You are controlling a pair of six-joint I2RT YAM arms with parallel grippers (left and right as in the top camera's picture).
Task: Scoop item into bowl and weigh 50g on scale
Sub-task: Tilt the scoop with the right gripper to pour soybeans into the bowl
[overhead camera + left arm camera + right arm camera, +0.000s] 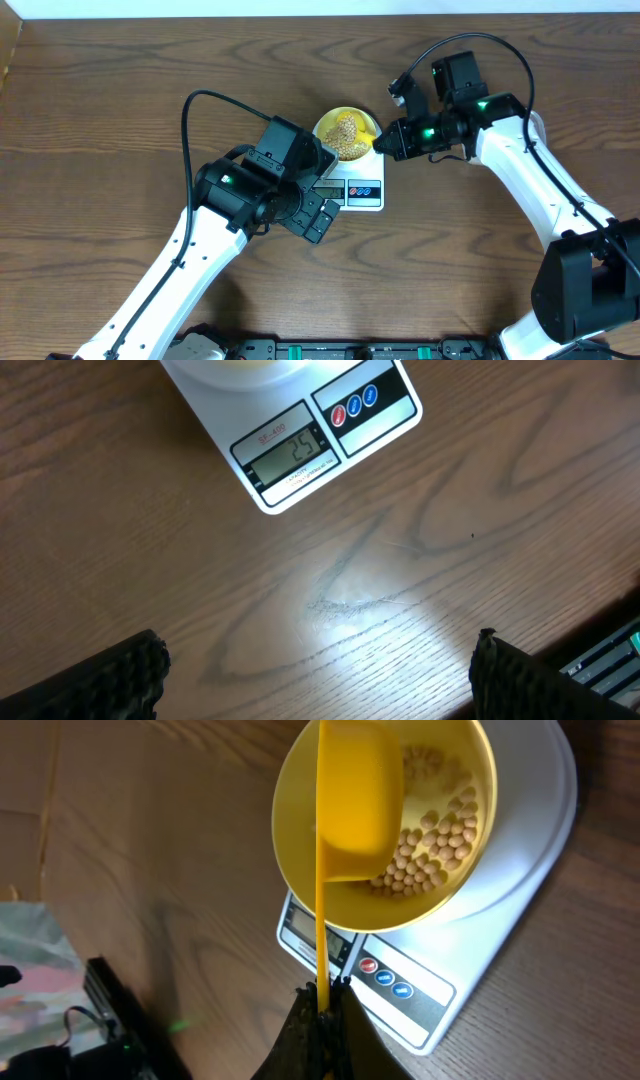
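Pinching handle of bright yellow plastic scoop (355, 800) in right gripper (322, 1010), cup over tan beans (435, 850) in pale-yellow bowl (297, 840); left gripper (320, 675) spread; readout of white scale (520, 890) unclear.

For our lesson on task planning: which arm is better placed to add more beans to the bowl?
Right. The right gripper is shut on the scoop, held over the bowl on the scale. The left gripper is open, empty, over the table.

Wood-grain table (450, 560) with soft sheen, smooth white plastic scale (548, 825), seemingly plastic bowl (296, 845), matt beans (432, 852)
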